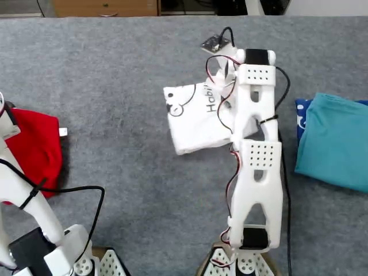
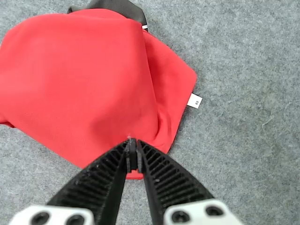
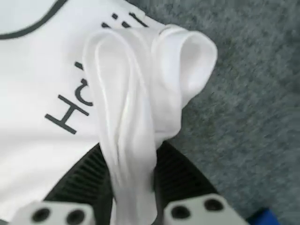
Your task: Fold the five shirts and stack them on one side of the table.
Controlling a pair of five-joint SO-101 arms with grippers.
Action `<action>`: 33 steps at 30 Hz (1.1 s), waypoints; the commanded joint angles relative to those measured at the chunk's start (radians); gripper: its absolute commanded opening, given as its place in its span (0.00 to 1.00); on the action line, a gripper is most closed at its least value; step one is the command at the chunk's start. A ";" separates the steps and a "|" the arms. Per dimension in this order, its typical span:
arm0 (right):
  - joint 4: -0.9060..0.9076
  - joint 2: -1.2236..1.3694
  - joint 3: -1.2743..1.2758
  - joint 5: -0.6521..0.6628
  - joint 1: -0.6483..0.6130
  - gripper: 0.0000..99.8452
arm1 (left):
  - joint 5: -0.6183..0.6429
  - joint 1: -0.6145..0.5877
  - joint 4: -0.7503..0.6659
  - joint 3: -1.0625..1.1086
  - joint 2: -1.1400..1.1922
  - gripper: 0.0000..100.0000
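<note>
Showing white shirt (image 1: 192,123), long axis and neckline pointed toward red shirt (image 1: 34,146); fold is clamped by right gripper (image 3: 131,149) (left gripper (image 2: 132,144) closed, over red shirt).

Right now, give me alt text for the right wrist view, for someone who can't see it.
The right arm's black jaws are shut on a bunched fold of a white shirt with black lettering. The rest of the shirt lies on the grey table covering.
</note>
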 commanded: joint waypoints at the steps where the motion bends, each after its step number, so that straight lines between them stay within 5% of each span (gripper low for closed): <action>1: -0.077 -0.077 -0.114 0.149 0.016 0.00 | -0.005 0.009 -0.012 -0.005 -0.027 0.02; 16: -0.351 0.024 -0.159 0.476 -0.085 0.00 | -0.005 0.009 -0.018 0.044 -0.036 0.02; 33: -0.450 0.071 -0.249 0.420 -0.056 0.16 | -0.005 0.009 -0.018 0.048 -0.036 0.02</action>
